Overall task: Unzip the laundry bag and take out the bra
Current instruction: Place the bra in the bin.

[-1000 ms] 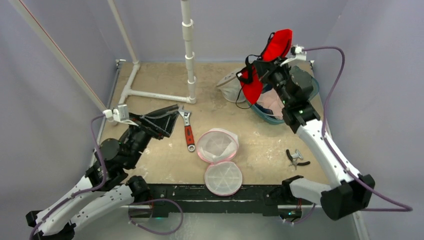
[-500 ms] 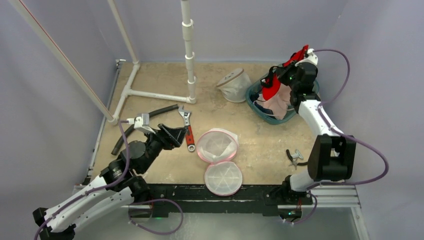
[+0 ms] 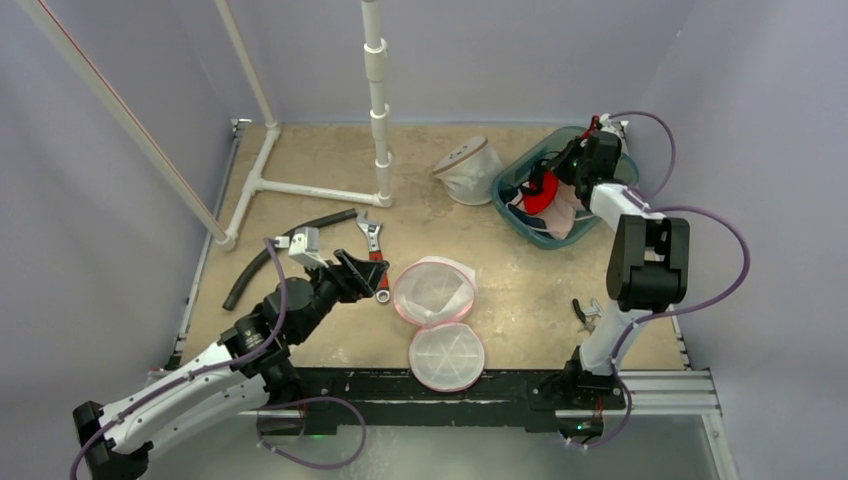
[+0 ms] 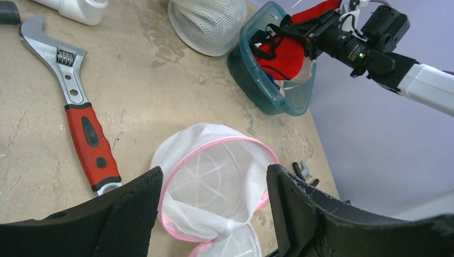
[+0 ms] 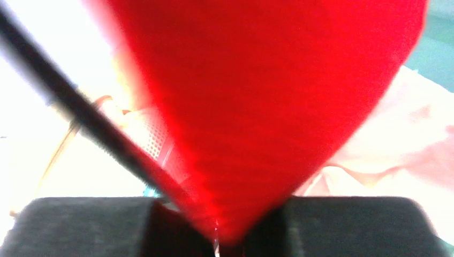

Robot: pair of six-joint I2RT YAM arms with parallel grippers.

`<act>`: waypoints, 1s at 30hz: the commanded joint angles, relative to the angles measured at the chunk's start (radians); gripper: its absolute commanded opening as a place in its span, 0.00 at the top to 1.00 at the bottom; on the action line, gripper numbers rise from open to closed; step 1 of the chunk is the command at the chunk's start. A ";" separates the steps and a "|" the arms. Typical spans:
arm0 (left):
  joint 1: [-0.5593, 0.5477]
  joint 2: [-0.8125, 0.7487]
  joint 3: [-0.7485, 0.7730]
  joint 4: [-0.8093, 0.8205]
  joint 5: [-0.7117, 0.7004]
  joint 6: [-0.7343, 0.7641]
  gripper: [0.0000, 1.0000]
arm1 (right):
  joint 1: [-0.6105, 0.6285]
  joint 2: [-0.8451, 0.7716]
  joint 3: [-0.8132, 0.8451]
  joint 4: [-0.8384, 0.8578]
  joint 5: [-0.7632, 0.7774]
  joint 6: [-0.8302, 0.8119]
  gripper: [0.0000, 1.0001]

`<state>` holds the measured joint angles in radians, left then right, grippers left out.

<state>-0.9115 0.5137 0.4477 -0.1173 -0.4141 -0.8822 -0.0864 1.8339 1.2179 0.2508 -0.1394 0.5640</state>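
The laundry bag [image 3: 433, 288] is white mesh with pink trim and lies unzipped mid-table, its round lid [image 3: 446, 356] flopped toward the near edge. My left gripper [image 3: 365, 275] is open just left of the bag. In the left wrist view the bag [image 4: 219, 155] shows between its spread fingers [image 4: 139, 203]. At the back right, my right gripper [image 3: 560, 172] is shut on the red bra [image 3: 541, 190], which hangs into the teal basin [image 3: 508, 180] over pale pink cloth. In the right wrist view the bra [image 5: 257, 96] fills the frame and narrows to a point between the jaws.
A red-handled wrench [image 3: 377, 262] lies left of the bag, beside a black hose [image 3: 280, 255]. Another white mesh bag [image 3: 468, 170] sits left of the basin. Pliers [image 3: 592, 316] lie at the near right. A white PVC pipe frame [image 3: 378, 110] stands at the back.
My right arm has swung down and back, bringing the bra from high in the air into the basin. The left gripper has moved right, closer to the bag.
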 commanded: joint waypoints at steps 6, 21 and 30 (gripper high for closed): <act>0.000 0.018 -0.009 0.055 0.041 -0.045 0.31 | -0.007 -0.117 0.028 -0.153 0.136 -0.036 0.36; 0.002 0.022 -0.025 0.022 0.084 -0.092 0.31 | -0.018 -0.322 0.014 -0.402 0.340 -0.079 0.28; 0.002 0.095 -0.024 0.045 0.119 -0.088 0.31 | -0.015 -0.506 -0.062 -0.436 0.489 -0.127 0.22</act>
<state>-0.9115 0.5732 0.4274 -0.1062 -0.3271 -0.9615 -0.0994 1.3842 1.1904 -0.1555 0.2478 0.4831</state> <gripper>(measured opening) 0.695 0.776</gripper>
